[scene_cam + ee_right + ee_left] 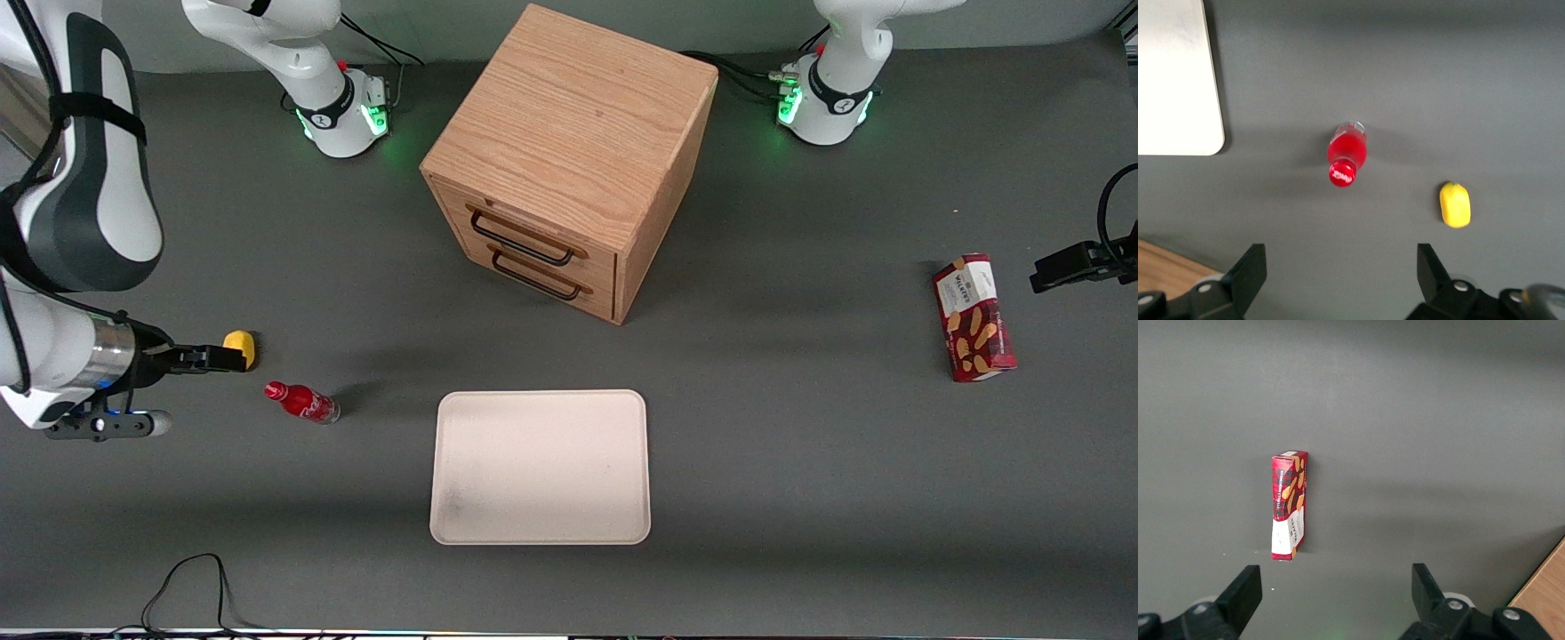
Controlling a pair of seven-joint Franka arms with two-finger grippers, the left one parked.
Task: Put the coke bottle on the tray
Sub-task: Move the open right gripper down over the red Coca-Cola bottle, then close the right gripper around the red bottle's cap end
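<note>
The coke bottle (302, 403), small and red with a red cap, is on the grey table between my gripper and the tray, its cap end toward the gripper. In the right wrist view the coke bottle (1346, 153) shows with its cap facing the camera, ahead of the fingers and apart from them. My gripper (233, 358) hovers above the table toward the working arm's end, open and empty (1340, 260). The tray (540, 467), cream-pinkish and flat, lies bare nearer the front camera than the cabinet; its corner shows in the right wrist view (1175, 80).
A small yellow lemon-like object (240, 347) lies on the table well below the fingertips, beside the bottle (1455, 205). A wooden drawer cabinet (569, 160) stands mid-table. A red snack box (973, 317) lies toward the parked arm's end (1290, 505).
</note>
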